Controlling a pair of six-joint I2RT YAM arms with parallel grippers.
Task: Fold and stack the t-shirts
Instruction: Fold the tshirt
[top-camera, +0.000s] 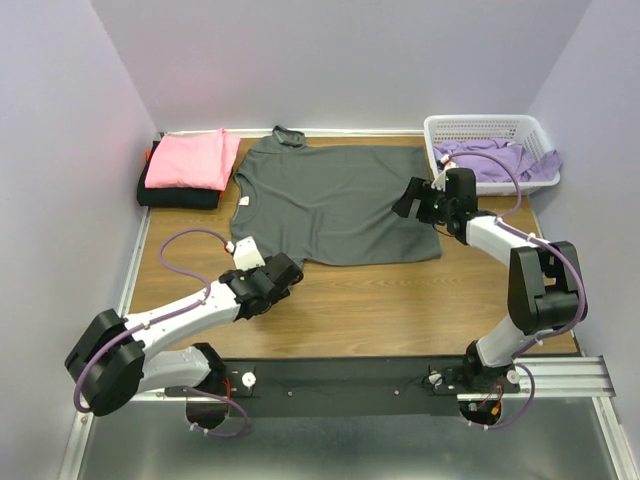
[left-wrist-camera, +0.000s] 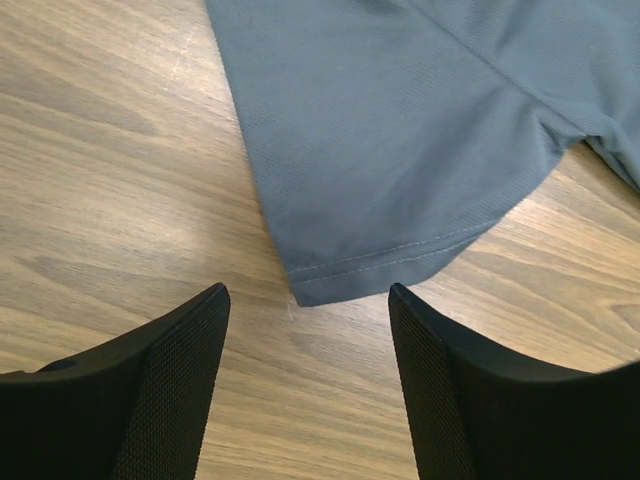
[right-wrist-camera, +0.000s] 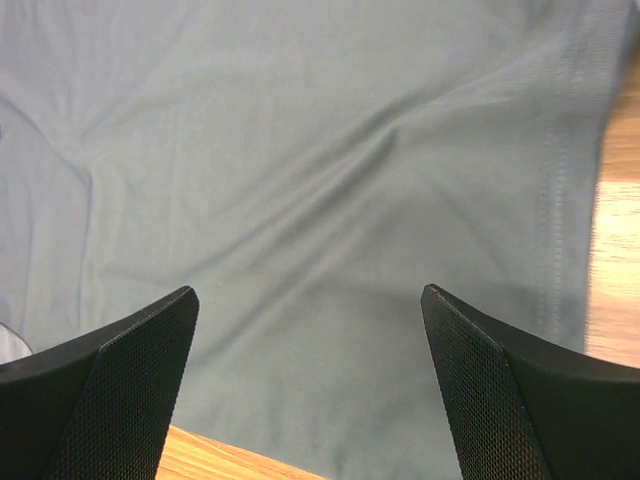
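Note:
A dark charcoal grey t-shirt (top-camera: 330, 200) lies spread flat on the wooden table (top-camera: 380, 300). My left gripper (top-camera: 287, 272) is open and empty, just short of the shirt's near sleeve corner. In the left wrist view that corner (left-wrist-camera: 330, 285) lies on the wood just ahead of the open gripper (left-wrist-camera: 308, 292). My right gripper (top-camera: 408, 198) is open over the shirt's right side. In the right wrist view the grey cloth (right-wrist-camera: 300, 150) fills the gap between the open gripper's (right-wrist-camera: 309, 291) fingers. A folded pink shirt (top-camera: 190, 160) lies on a folded black shirt (top-camera: 175, 195) at the back left.
A white lattice basket (top-camera: 480, 125) at the back right holds lavender shirts (top-camera: 500, 160), one hanging over its right rim. Lilac walls close in the left, back and right. A black rail (top-camera: 340, 385) carries the arm bases at the near edge.

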